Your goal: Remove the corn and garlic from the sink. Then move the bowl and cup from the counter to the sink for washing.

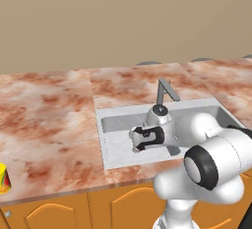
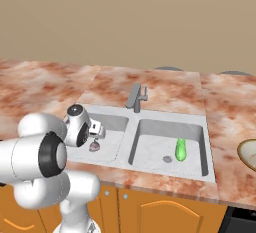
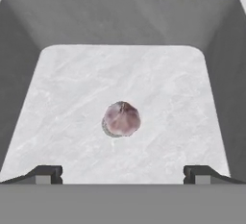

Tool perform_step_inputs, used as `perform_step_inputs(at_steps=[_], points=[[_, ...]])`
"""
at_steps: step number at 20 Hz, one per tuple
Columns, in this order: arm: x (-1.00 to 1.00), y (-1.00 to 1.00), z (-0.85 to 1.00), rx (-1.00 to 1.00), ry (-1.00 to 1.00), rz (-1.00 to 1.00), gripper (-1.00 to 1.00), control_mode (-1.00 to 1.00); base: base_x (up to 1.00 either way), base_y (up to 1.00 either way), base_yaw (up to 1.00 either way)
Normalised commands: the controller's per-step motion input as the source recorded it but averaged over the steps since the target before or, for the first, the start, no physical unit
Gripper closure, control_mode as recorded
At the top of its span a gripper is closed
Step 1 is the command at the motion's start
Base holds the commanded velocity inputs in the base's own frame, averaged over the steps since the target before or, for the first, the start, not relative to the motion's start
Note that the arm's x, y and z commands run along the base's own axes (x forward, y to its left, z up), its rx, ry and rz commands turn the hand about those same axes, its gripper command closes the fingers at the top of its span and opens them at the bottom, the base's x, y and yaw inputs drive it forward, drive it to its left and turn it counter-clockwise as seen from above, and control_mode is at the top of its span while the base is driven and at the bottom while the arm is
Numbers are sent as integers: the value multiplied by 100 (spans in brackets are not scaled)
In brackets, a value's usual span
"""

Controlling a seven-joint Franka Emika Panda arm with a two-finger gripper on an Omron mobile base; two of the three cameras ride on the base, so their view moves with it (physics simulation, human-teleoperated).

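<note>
Gripper (image 3: 123,174) jaws wide apart above garlic (image 3: 122,118) — sink (image 2: 125,144) left basin — no legible writing.

A kitchen: a marbled counter (image 1: 49,115) with a double-basin sink (image 2: 207,147), tap (image 2: 136,97) and orange cabinet doors (image 1: 59,213) below.

cup (image 1: 4,178): cut by left edge
bowl (image 2: 248,154): cut by right edge
garlic (image 2: 94,146): small, perhaps over the drain

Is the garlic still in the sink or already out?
In. The garlic lies on the floor of the left basin of the sink, below the open gripper, whose fingertips stand apart on either side without touching it.
</note>
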Motion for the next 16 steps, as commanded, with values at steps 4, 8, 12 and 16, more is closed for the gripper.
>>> perform_step_inputs(at_steps=[4,8,12,16], points=[[4,0,-13,0,0,0,-100,-100,0,0,0],[5,0,-12,0,0,0,-100,-100,0,0,0],[5,0,-11,0,0,0,-100,-100,0,0,0],[6,0,-11,0,0,0,-100,-100,0,0,0]])
